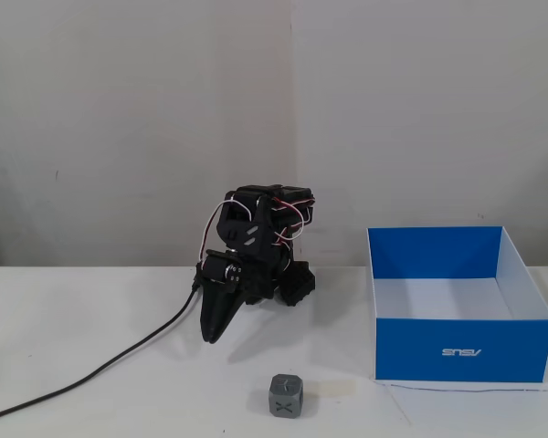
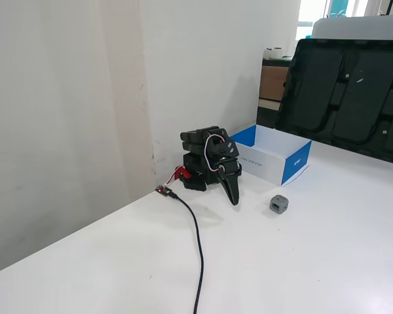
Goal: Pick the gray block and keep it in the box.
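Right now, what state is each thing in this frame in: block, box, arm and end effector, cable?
gray block: resting on the table, outside the box, untouched.
box: open at the top, upright, nothing visible inside.
arm: folded down at its base.
end effector: shut, tip pointing down at the table, holding nothing.
cable: lying slack across the table.

Matt gray plastic block (image 1: pixel 285 396), smooth blue cardboard box (image 1: pixel 463 351) (white inside), glossy white table (image 2: pixel 301 261)
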You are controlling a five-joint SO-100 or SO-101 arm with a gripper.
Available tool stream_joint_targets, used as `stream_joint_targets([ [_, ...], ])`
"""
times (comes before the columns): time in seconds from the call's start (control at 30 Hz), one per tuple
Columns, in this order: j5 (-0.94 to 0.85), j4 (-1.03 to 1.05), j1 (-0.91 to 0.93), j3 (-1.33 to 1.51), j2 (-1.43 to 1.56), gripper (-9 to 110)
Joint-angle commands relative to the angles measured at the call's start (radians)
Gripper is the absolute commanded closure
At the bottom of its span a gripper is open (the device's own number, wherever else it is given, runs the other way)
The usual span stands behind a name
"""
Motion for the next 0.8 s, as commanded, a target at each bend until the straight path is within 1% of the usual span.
stream_joint_targets([
  [0.0,0.008,0.003,0.011,0.008,0.124,101],
  [0.37,0.002,0.002,0.002,0.008,0.124,101],
  [0.53,-0.011,-0.028,-0.094,0.009,0.124,101],
  [0.67,-0.035,-0.038,-0.135,0.009,0.124,99],
  [0.77,-0.035,-0.087,-0.156,0.023,0.124,100],
])
